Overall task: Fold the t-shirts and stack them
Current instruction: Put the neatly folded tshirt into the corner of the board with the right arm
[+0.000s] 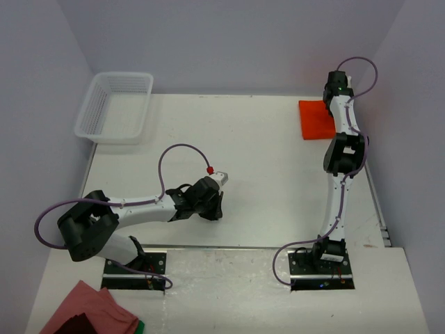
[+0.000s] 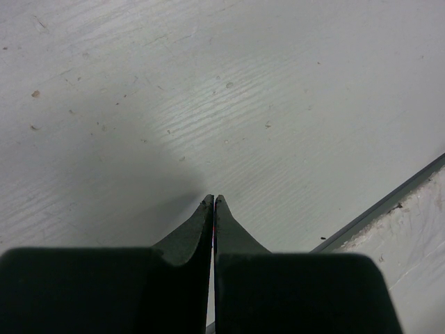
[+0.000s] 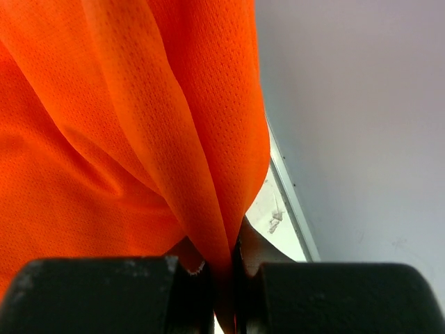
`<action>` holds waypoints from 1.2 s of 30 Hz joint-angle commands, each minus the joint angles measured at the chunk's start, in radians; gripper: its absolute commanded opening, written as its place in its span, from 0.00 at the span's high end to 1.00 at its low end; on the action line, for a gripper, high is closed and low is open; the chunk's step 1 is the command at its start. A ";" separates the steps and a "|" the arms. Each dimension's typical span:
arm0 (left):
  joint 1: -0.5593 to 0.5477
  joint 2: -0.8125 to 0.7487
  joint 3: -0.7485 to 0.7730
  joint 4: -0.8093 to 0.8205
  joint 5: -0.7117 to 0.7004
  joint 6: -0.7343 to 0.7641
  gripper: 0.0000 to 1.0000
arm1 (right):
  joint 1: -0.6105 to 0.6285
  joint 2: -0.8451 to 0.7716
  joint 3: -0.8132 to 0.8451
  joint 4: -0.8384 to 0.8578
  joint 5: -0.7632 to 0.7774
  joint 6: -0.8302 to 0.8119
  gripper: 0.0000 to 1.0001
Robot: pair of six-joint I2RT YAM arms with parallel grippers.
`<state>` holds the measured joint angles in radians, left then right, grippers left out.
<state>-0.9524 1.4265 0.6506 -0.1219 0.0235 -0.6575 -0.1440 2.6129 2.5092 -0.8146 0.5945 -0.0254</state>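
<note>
A bright orange-red t-shirt (image 1: pixel 316 120) lies folded into a small rectangle at the far right of the white table, close to the back wall. My right gripper (image 1: pixel 336 90) is at the shirt's right edge, next to the side wall. In the right wrist view it (image 3: pixel 233 243) is shut on a bunched fold of the orange fabric (image 3: pixel 104 139), which fills the left of that view. My left gripper (image 1: pixel 213 210) is low over bare table at the near middle-left. In the left wrist view it (image 2: pixel 213 200) is shut with nothing between its fingers.
A white plastic basket (image 1: pixel 115 108) stands at the back left corner. A pinkish-red cloth (image 1: pixel 90 309) lies on the near ledge at bottom left, beside the left arm's base. Walls close in the back and right sides. A metal strip (image 2: pixel 389 205) edges the table's front.
</note>
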 commanded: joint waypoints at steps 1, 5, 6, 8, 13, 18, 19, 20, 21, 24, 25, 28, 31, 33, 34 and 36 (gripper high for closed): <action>-0.006 -0.020 0.011 -0.001 0.010 0.027 1.00 | -0.002 -0.008 0.011 0.018 0.033 0.007 0.97; -0.006 -0.020 0.011 0.001 0.010 0.029 1.00 | -0.002 -0.007 0.017 0.028 0.028 -0.013 0.94; -0.006 -0.020 0.012 0.001 0.010 0.029 1.00 | 0.000 -0.005 0.019 0.031 0.027 -0.018 0.92; -0.006 -0.017 0.012 0.001 0.009 0.029 1.00 | 0.000 0.007 0.030 0.048 0.045 -0.039 0.71; -0.006 -0.015 0.007 0.001 0.013 0.025 1.00 | 0.009 0.027 0.062 0.101 0.146 -0.100 0.01; -0.008 -0.053 -0.015 -0.001 0.016 0.007 1.00 | 0.018 -0.068 0.002 0.179 0.199 -0.108 0.01; -0.009 -0.063 -0.023 -0.002 0.015 0.003 1.00 | 0.021 -0.077 0.005 0.180 0.196 -0.125 0.01; -0.014 -0.083 -0.026 -0.004 0.010 -0.002 1.00 | 0.029 -0.092 0.008 0.180 0.206 -0.131 0.01; -0.017 -0.092 -0.029 -0.005 0.004 -0.007 1.00 | 0.035 -0.102 0.011 0.178 0.215 -0.137 0.01; -0.063 -0.118 -0.028 -0.018 -0.063 -0.025 1.00 | 0.066 -0.149 0.002 0.140 0.217 -0.139 0.01; -0.074 -0.121 -0.019 -0.024 -0.082 -0.030 1.00 | 0.087 -0.163 -0.009 0.117 0.211 -0.107 0.01; -0.108 -0.126 0.001 -0.058 -0.177 -0.036 1.00 | 0.127 -0.272 -0.073 0.003 0.093 0.051 0.01; -0.150 -0.144 0.018 -0.077 -0.282 -0.048 1.00 | 0.179 -0.487 -0.314 0.024 -0.203 0.192 0.01; -0.175 -0.164 0.020 -0.088 -0.351 -0.059 1.00 | 0.214 -0.592 -0.439 0.093 -0.335 0.237 0.01; -0.192 -0.172 0.018 -0.091 -0.412 -0.068 1.00 | 0.268 -0.687 -0.557 0.121 -0.349 0.245 0.01; -0.201 -0.193 0.018 -0.107 -0.477 -0.077 0.98 | 0.326 -0.781 -0.674 0.213 -0.377 0.242 0.01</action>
<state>-1.1339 1.2850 0.6292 -0.2073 -0.2691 -0.6987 0.1017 1.9991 1.9591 -0.7216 0.3897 0.1249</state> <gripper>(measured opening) 0.012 0.987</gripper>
